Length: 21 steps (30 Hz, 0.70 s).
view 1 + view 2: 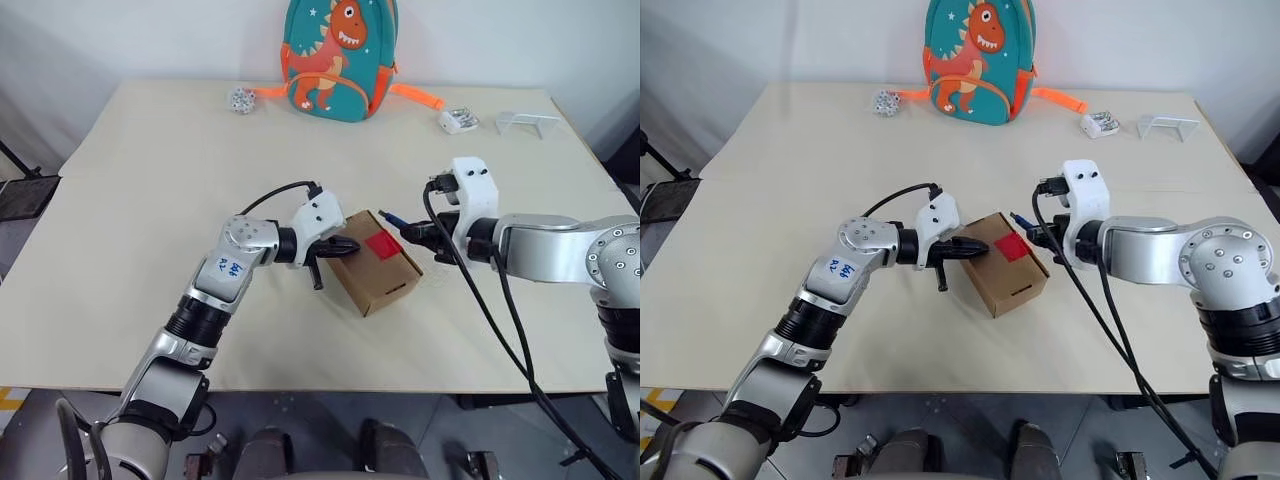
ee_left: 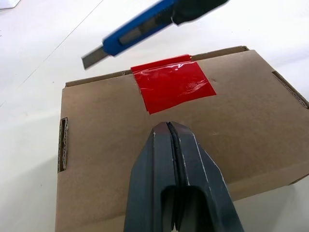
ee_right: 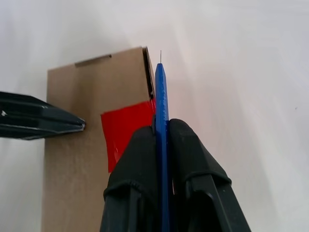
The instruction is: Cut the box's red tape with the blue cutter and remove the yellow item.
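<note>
Both arms are built of silver-grey metallic segments with rounded joint housings. The left arm carries a pale label with blue handwritten marks on its forearm, and a ribbed black collar sits below that, toward the elbow. Small dark screw holes dot the round housing on the right arm. Each wrist ends in a white, boxy plastic module. Black cables loop out from these modules: a single one arcs over the left wrist, and several hang down from the right. The left end effector (image 1: 343, 246) and the right end effector (image 1: 408, 232) each have two matte black, tapering fingers (image 2: 178, 183) with smooth rounded outer faces.
</note>
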Each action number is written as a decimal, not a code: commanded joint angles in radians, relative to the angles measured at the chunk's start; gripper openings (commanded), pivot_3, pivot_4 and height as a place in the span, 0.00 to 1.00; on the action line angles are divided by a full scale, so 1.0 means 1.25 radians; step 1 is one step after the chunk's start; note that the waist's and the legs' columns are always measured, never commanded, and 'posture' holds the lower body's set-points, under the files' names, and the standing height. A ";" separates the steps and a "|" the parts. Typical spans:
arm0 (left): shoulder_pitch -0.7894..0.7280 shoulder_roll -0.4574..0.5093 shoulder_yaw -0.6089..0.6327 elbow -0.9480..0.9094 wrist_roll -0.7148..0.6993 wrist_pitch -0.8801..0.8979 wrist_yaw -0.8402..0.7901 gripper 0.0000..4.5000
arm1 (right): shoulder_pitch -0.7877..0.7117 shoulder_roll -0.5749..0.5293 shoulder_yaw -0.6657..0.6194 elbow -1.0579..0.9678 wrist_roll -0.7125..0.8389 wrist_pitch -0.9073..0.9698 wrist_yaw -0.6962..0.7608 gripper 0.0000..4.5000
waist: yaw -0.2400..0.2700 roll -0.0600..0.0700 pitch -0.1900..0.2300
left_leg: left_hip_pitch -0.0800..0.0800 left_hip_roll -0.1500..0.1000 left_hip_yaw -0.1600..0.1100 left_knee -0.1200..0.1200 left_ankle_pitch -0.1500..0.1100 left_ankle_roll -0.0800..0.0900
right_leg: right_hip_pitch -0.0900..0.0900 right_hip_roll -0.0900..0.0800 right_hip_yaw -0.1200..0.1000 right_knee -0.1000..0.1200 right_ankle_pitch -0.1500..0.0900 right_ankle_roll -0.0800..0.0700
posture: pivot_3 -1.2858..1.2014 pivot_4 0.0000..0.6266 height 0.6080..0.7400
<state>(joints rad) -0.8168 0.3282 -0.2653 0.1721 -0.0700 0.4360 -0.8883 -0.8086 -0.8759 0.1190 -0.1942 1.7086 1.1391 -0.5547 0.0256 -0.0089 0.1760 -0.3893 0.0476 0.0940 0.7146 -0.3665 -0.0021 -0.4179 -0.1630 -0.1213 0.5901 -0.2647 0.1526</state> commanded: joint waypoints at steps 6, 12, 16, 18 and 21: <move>0.002 0.009 -0.014 -0.009 0.010 0.003 -0.005 0.00 | -0.001 0.014 -0.025 -0.024 -0.001 0.018 0.009 0.02 | 0.000 0.000 0.000 | 0.000 0.000 0.000 0.000 0.000 0.000 | 0.000 0.000 0.000 0.000 0.000 0.000 | 0.52 0.24 1.00; 0.003 0.012 -0.015 -0.014 0.011 0.006 -0.006 0.00 | 0.015 0.021 -0.028 -0.022 -0.019 0.027 0.015 0.02 | 0.000 0.000 0.000 | 0.000 0.000 0.000 0.000 0.000 0.000 | 0.000 0.000 0.000 0.000 0.000 0.000 | 0.52 0.24 1.00; 0.003 0.013 -0.014 -0.014 0.011 0.007 -0.005 0.00 | 0.020 0.022 -0.029 -0.027 -0.012 0.035 0.018 0.02 | 0.000 0.000 0.000 | 0.000 0.000 0.000 0.000 0.000 0.000 | 0.000 0.000 0.000 0.000 0.000 0.000 | 0.52 0.24 1.00; 0.003 0.014 -0.014 -0.014 0.011 0.008 -0.005 0.00 | 0.024 0.022 -0.028 -0.030 -0.007 0.038 0.016 0.02 | 0.000 0.000 0.000 | 0.000 0.000 0.000 0.000 0.000 0.000 | 0.000 0.000 0.000 0.000 0.000 0.000 | 0.52 0.24 1.00; 0.003 0.014 -0.014 -0.013 0.011 0.009 -0.004 0.00 | 0.030 0.022 -0.027 -0.033 -0.004 0.040 0.017 0.02 | 0.000 0.000 0.000 | 0.000 0.000 0.000 0.000 0.000 0.000 | 0.000 0.000 0.000 0.000 0.000 0.000 | 0.52 0.24 1.00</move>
<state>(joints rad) -0.8169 0.3333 -0.2674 0.1695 -0.0699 0.4371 -0.8901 -0.7775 -0.8483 0.1029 -0.2105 1.6841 1.1778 -0.5381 0.0258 -0.0088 0.1759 -0.3892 0.0476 0.0941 0.7146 -0.3665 -0.0021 -0.4179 -0.1630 -0.1213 0.5903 -0.2647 0.1526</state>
